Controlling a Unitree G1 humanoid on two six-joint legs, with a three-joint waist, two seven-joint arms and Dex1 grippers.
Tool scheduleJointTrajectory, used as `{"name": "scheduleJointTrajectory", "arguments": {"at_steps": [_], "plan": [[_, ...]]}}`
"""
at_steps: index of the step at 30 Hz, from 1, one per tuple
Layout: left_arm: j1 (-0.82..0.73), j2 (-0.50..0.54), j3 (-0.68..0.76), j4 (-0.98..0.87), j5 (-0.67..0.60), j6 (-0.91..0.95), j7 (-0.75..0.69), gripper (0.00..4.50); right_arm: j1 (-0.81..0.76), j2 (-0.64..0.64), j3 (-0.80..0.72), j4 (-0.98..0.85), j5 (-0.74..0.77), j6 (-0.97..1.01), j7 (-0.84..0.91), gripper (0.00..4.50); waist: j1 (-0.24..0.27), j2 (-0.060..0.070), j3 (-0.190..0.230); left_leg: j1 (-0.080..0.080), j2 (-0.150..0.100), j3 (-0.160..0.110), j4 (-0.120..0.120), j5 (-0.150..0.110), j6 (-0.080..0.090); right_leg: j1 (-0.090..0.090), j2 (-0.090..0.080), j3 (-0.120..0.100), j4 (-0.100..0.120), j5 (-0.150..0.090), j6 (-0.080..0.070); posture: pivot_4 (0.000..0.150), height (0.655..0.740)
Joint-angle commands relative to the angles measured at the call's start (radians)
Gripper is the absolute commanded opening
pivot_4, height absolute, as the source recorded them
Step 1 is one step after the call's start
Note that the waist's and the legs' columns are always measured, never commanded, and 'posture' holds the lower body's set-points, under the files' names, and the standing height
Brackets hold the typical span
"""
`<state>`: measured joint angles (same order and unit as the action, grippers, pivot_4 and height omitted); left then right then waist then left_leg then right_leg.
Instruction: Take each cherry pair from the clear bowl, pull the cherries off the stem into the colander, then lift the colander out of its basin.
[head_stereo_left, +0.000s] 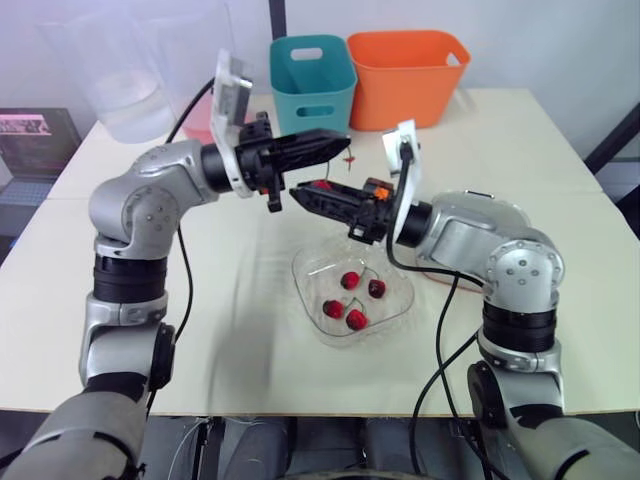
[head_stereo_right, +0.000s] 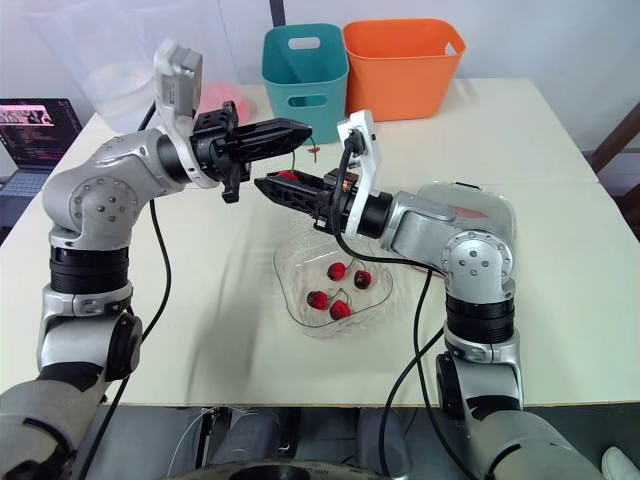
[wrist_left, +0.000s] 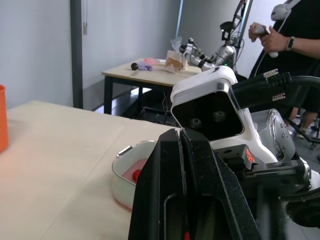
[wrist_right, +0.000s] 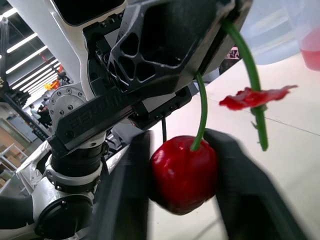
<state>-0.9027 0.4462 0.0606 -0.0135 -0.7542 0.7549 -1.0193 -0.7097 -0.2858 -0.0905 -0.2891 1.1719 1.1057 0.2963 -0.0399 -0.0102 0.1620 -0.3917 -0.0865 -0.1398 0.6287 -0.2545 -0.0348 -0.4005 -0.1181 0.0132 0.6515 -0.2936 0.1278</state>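
The left gripper (head_stereo_left: 340, 145) hung above the bench (head_stereo_left: 560, 150), jaws pressed together on a green stem (wrist_right: 202, 112). Just below, the right gripper (head_stereo_left: 300, 192) had its jaws pinching the red cherry (wrist_right: 183, 172) on that stem, above the clear bowl (head_stereo_left: 305, 270) of cherries (head_stereo_left: 350, 280). The colander (head_stereo_right: 468, 210) sat in its basin (head_stereo_right: 508, 218) at the right.

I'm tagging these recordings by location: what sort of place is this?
Probably a robotics lab rather than a kitchen: a person holds a handheld controller, another robot arm sits on a second table, and a laptop stands beside the work table.
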Motion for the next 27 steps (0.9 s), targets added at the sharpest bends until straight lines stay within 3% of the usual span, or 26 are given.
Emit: {"name": "scheduleJointTrajectory", "arguments": {"at_steps": [1, 18, 24, 27], "plan": [[-0.016, 0.002, 0.019, -0.019, -0.008, -0.021, 0.006, 0.0, -0.021, -0.002, -0.006, -0.017, 0.01, -0.013, 0.003, 0.48, -0.003, 0.0, 0.0, 0.0, 0.0, 0.0, 0.0, 0.0, 0.0, 0.0, 0.0, 0.0, 0.0, 0.0, 0.0, 0.15, 0.74], [-0.047, 0.007, 0.028, 0.022, -0.004, -0.037, 0.004, 0.0, 0.093, -0.095, 0.067, -0.087, -0.043, 0.01, 0.065, 0.48, -0.005, 0.0, 0.0, 0.0, 0.0, 0.0, 0.0, 0.0, 0.0, 0.0, 0.0, 0.0, 0.0, 0.0, 0.0, 0.15, 0.74], [-0.038, 0.009, 0.026, 0.019, -0.003, -0.041, 0.004, 0.0, 0.117, -0.126, 0.035, -0.124, -0.021, 0.014, 0.063, 0.48, -0.003, 0.0, 0.0, 0.0, 0.0, 0.0, 0.0, 0.0, 0.0, 0.0, 0.0, 0.0, 0.0, 0.0, 0.0, 0.15, 0.74], [-0.032, 0.011, 0.021, 0.022, 0.007, -0.049, 0.001, 0.0, 0.109, -0.199, -0.036, -0.135, -0.011, 0.003, 0.072, 0.48, -0.001, 0.0, 0.0, 0.0, 0.0, 0.0, 0.0, 0.0, 0.0, 0.0, 0.0, 0.0, 0.0, 0.0, 0.0, 0.15, 0.74]]}}
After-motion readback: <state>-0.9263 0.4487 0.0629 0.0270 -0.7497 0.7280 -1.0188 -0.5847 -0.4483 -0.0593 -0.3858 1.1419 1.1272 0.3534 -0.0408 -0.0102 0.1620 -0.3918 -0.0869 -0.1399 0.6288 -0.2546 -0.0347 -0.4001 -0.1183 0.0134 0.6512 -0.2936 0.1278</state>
